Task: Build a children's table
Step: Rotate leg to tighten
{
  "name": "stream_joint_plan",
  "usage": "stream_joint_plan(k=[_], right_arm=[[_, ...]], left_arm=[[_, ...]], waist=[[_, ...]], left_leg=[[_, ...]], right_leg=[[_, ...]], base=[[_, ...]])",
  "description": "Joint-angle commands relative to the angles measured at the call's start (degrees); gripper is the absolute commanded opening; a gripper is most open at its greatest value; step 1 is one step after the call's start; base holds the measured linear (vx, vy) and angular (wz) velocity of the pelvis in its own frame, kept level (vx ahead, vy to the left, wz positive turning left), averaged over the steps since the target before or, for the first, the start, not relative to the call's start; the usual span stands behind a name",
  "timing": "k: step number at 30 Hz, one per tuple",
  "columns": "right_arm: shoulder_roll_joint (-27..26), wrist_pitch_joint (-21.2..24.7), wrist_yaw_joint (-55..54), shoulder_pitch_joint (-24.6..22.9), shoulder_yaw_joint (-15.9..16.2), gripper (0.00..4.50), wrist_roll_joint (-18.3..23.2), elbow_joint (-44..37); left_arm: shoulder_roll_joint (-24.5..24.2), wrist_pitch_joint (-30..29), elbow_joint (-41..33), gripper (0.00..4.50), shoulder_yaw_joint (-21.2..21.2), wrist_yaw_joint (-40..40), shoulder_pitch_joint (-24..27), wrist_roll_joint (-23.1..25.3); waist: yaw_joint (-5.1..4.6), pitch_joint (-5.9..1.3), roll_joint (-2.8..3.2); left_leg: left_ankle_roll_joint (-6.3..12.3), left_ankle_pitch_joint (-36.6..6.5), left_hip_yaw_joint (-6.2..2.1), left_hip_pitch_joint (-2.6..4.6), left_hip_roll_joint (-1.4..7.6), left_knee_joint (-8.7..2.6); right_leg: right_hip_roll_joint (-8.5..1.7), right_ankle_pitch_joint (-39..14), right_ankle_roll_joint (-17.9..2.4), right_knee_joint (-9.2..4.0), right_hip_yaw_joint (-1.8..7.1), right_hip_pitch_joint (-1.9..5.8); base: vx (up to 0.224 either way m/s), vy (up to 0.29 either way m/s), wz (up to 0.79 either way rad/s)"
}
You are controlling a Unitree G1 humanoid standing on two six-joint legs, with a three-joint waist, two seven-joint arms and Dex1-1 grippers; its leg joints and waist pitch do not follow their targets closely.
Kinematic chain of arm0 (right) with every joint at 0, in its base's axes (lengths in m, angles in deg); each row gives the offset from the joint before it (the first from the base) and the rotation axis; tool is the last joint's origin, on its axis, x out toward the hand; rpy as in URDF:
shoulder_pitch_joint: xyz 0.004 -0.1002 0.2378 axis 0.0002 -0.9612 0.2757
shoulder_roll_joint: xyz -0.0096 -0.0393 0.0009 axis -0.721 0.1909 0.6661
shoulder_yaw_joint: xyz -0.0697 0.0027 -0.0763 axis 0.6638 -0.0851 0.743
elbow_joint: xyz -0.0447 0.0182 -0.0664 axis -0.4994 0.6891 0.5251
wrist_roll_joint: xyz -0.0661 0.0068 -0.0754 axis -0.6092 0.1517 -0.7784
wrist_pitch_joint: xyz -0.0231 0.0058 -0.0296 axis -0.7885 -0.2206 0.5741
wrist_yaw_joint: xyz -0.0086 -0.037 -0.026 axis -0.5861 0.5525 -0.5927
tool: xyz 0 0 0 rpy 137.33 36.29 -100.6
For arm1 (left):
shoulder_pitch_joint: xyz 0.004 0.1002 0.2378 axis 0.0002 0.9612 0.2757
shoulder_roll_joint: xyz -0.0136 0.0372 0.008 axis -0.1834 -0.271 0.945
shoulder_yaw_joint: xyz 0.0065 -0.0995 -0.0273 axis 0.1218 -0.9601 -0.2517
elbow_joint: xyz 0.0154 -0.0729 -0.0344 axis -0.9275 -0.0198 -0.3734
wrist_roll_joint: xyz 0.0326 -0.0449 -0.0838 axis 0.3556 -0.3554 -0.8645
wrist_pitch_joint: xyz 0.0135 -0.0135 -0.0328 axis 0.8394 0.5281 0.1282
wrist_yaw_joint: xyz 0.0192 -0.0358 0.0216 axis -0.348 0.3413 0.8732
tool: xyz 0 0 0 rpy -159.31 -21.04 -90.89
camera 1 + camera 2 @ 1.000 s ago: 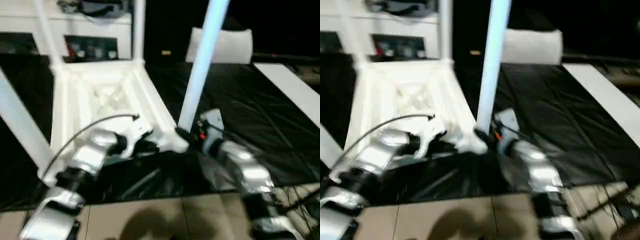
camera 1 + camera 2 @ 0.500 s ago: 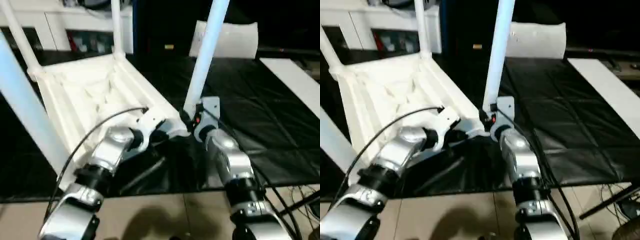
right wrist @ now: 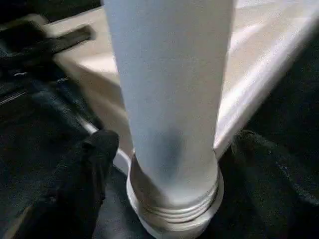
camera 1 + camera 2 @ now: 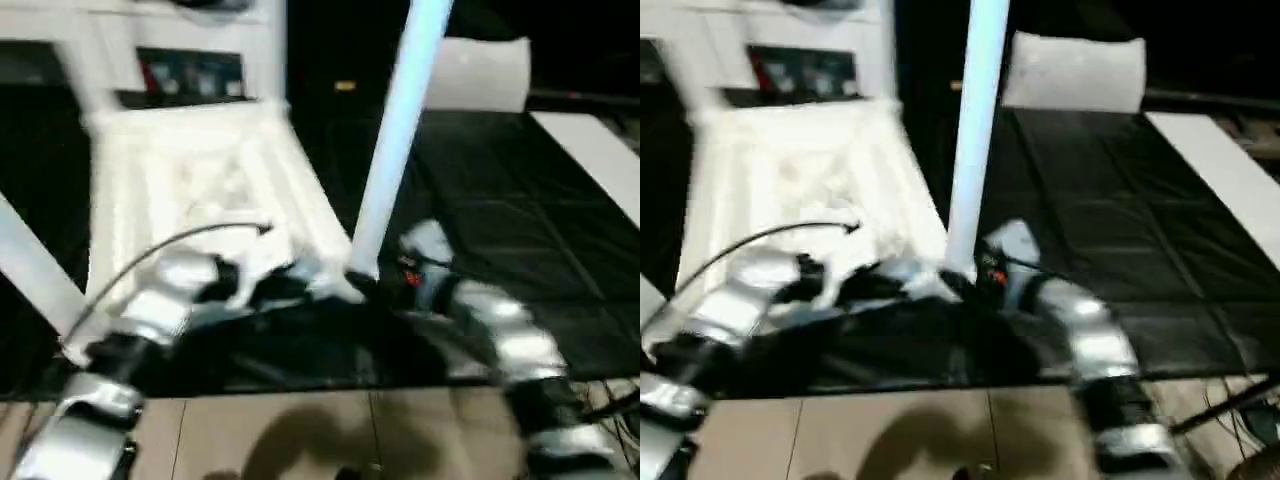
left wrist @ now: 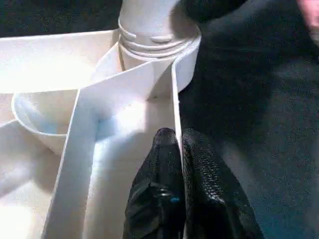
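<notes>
Left eye view has the tabletop (image 4: 200, 190) lying upside down on the black sheet (image 4: 500, 230), ribbed underside facing up, filling the frame from about 9 o'clock to centre. Near-right corner socket (image 5: 154, 55) sits roughly dead centre, and it's got a leg (image 4: 395, 130) standing in it, running up toward 12 o'clock and out of frame. More legs (image 4: 275, 50) stick up from the far corners around 11 o'clock, and another one (image 4: 30, 260) crosses at 9 o'clock.

Left gripper (image 5: 174, 149) is clamped tight on the thin side wall of the tabletop, one finger each side of the rim, just short of that socket. In the left wrist view you can see the leg's ridged base seated right down in the round cup.

Right gripper (image 3: 164, 164) sits around the foot of the same leg, jaws spread wide. One black finger (image 3: 79, 174) stands off to the side of the leg, not touching it.

White cabinet (image 4: 190, 70) at 11 o'clock has dark compartments with some reddish stuff inside, too blurry to make out. White pillow-like slab (image 4: 475, 75) sits at 1 o'clock, well apart from the tabletop.
</notes>
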Motion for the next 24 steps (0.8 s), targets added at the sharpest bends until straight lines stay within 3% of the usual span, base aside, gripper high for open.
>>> stream_joint_plan(k=[1,5,8,9,13,15,18,20,23,24], right_arm=[[2.17,1.01,7.00,0.48,0.59,4.03,2.41,-1.60],[5.64,-3.83,17.29,2.19,2.87,4.03,2.69,0.47],[6.87,-3.98,22.00,3.87,4.40,4.03,2.32,2.70],[7.13,-3.90,23.17,4.37,4.92,3.76,2.17,3.29],[7.12,-4.08,26.87,6.62,6.74,3.63,1.71,6.16],[6.72,-4.94,28.29,7.77,7.51,3.25,1.34,8.10],[6.11,-5.57,29.26,8.68,7.93,3.21,1.13,9.56],[5.86,-5.62,29.85,9.00,8.18,2.82,1.17,9.99],[5.56,-5.61,30.45,9.32,8.56,2.79,1.31,10.30],[5.51,-5.74,30.72,9.45,8.62,2.44,1.39,10.59]], left_arm=[[0.48,2.61,0.14,0.00,2.51,5.18,-0.26,-1.09],[-1.54,5.76,1.70,0.00,4.69,10.97,-1.05,-0.84],[-2.25,6.73,1.91,0.00,5.64,14.46,-1.33,-1.06],[-2.39,7.19,2.05,0.00,5.86,15.34,-1.45,-0.97],[-3.08,9.54,3.14,0.00,6.97,18.03,-2.13,-0.23],[-3.30,10.50,3.93,0.00,7.37,18.73,-2.60,0.06],[-3.43,10.91,4.18,0.00,7.57,19.28,-2.89,0.23],[-3.45,11.05,4.19,0.00,7.59,19.53,-2.94,0.33],[-3.47,11.46,4.40,0.00,7.62,19.78,-3.02,0.58],[-3.43,11.69,4.61,0.00,7.64,19.87,-3.09,0.60]], waist=[[-0.31,-3.81,0.31],[0.20,-3.93,-0.18],[0.22,-3.94,-0.24],[0.36,-3.94,-0.14],[0.63,-4.08,-0.26],[0.81,-4.04,-0.38],[1.01,-4.10,-0.49],[1.23,-4.15,-0.57],[1.53,-4.18,-0.52],[1.57,-4.20,-0.53]], left_leg=[[5.58,-6.53,-0.05,-0.35,2.70,-4.07],[5.94,-5.89,0.05,-0.54,2.46,-3.79],[5.52,-5.08,0.01,-0.50,2.54,-3.83],[5.49,-4.81,0.07,-0.36,2.67,-3.80],[5.43,-4.19,0.16,-0.36,2.91,-3.76],[5.06,-5.04,0.24,-0.37,2.91,-3.74],[4.44,-5.18,0.28,-0.34,2.99,-3.71],[4.37,-4.56,0.31,-0.38,3.00,-3.70],[4.38,-4.10,0.37,-0.38,3.02,-3.67],[4.34,-4.05,0.37,-0.37,3.01,-3.67]], right_leg=[[-4.25,-15.21,-9.92,-4.29,3.65,3.76],[-4.38,-15.69,-9.79,-4.21,3.59,3.90],[-4.30,-16.24,-9.91,-4.09,3.53,3.90],[-4.30,-15.78,-10.26,-4.07,3.53,3.76],[-4.23,-13.24,-11.30,-3.64,3.41,3.79],[-4.35,-14.41,-11.07,-3.71,3.43,3.81],[-4.42,-14.84,-10.89,-3.67,3.48,3.79],[-4.39,-14.24,-10.83,-3.55,3.49,3.84],[-4.36,-13.45,-10.84,-3.47,3.48,3.82],[-4.37,-13.45,-10.79,-3.46,3.48,3.84]], base=[[0.000,0.000,0.00],[0.000,0.000,0.00],[0.000,0.000,0.00],[0.000,0.000,0.00],[0.000,0.000,0.00],[0.000,0.000,0.00],[0.000,0.000,0.00],[0.000,0.000,0.00],[0.000,0.000,0.00],[0.000,0.000,0.00]])
